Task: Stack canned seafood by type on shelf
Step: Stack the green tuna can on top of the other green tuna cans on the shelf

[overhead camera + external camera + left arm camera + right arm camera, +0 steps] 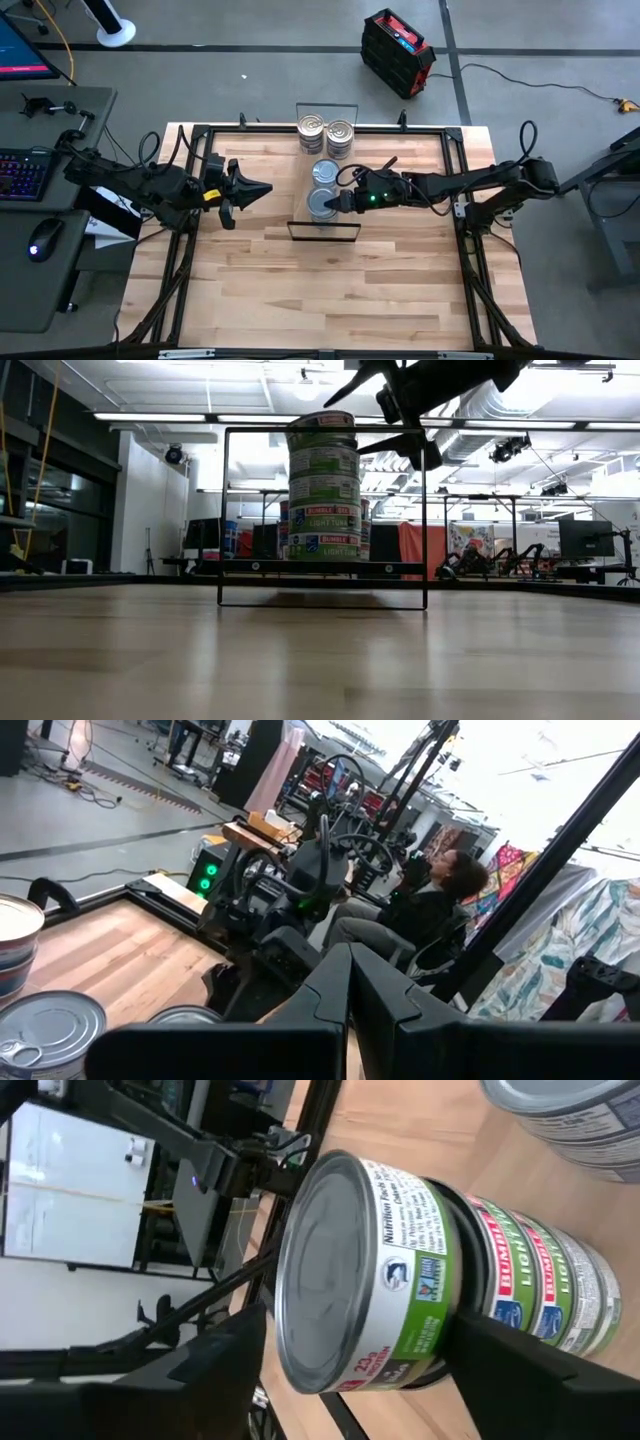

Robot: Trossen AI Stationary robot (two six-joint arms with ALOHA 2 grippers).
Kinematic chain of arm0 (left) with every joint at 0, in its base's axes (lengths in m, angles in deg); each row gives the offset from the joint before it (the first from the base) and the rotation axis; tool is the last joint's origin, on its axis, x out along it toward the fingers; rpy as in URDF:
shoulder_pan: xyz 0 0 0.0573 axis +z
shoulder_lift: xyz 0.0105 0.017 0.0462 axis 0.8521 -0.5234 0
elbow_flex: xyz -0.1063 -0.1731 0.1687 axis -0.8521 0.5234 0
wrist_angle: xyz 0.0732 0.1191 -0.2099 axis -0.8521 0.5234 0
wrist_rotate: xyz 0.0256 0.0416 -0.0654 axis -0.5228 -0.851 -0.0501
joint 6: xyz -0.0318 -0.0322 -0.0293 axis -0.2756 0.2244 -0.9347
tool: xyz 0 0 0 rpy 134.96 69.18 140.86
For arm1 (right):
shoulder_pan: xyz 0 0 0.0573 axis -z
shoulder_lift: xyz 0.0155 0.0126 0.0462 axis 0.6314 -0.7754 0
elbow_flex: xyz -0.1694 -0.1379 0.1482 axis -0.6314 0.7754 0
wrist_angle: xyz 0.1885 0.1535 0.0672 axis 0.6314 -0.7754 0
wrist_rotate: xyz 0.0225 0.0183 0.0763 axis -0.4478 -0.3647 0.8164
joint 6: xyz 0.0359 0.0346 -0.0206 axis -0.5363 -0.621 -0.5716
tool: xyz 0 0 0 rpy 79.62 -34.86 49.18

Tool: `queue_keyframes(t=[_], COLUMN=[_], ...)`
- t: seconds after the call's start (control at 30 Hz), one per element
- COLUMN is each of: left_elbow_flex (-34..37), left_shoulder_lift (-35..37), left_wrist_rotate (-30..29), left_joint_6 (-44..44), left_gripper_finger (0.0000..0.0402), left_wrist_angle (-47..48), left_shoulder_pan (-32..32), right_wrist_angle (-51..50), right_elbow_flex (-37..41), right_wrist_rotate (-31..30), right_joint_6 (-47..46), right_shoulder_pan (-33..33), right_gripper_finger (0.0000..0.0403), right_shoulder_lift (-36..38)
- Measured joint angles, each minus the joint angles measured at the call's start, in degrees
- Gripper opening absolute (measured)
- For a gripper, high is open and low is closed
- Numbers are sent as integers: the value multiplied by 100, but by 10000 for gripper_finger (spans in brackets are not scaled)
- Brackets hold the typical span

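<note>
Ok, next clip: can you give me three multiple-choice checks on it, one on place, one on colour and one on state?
1. The right gripper is at:
A. a blue-grey-topped stack on the shelf
B. the silver-gold-topped tins
C. bare tabletop

2. The label on that stack's top tin is mainly:
A. yellow
B. green
C. black

3. The left gripper is:
A. holding a tin
B. wide open
C. shut, empty

Answers:
1. A: the right gripper flanks the blue-grey-topped stack on the shelf.
2. B: the top tin has a green band.
3. C: the left gripper tapers to a closed point beside the shelf.
</note>
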Motion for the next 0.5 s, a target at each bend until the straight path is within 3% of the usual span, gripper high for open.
queue_keyframes(t=[0.5], left_elbow_flex=[0], left_shoulder_lift=[194], left_wrist_rotate=[9], left_joint_6=[-96], left_gripper_finger=[1], left_wrist_angle=[124], left_shoulder_pan=[-1], right_wrist_angle=[-334], right_elbow_flex=[7], right_wrist_rotate=[280], right_joint_6=[317], right_shoulder_pan=[248], right_gripper_finger=[296], right_shoulder_lift=[359])
